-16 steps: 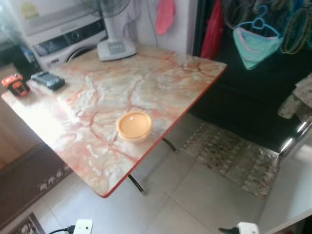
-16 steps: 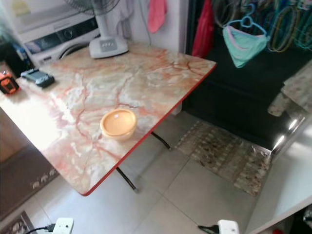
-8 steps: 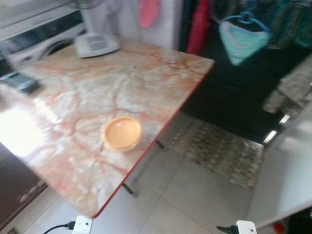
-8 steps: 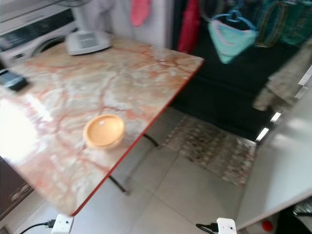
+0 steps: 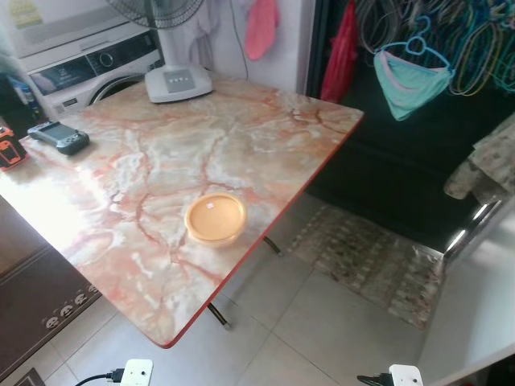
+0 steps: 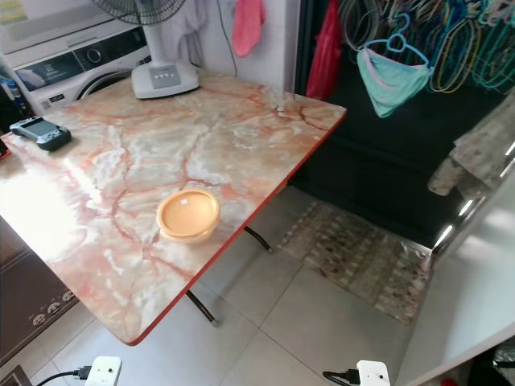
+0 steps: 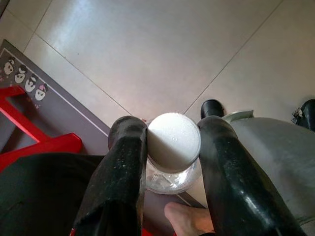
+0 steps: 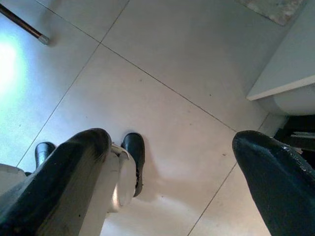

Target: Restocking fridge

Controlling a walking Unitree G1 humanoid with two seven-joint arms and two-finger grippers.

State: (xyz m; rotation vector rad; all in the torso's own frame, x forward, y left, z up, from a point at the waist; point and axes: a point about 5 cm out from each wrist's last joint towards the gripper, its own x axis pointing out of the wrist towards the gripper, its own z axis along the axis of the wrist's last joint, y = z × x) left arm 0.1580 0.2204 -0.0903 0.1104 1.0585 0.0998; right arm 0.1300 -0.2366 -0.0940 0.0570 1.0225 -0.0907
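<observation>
Now one jar [image 7: 172,152] with a white screw lid is clamped between the two black fingers [image 7: 125,167] of the left gripper [image 7: 173,147], low above the tiled floor [image 7: 162,54]. One bare foot [image 7: 189,220] of a person is just beside it. The right gripper [image 8: 172,162] hangs over the floor with its fingers wide apart and holds nothing. On the marble-pattern table [image 5: 241,129] I count one orange bowl [image 5: 215,218] near the red edge, one white fan base [image 5: 178,83], one dark handset [image 5: 58,137] and one orange tool [image 5: 6,146]. One washing machine [image 5: 88,68] stands behind. No writing can be read.
</observation>
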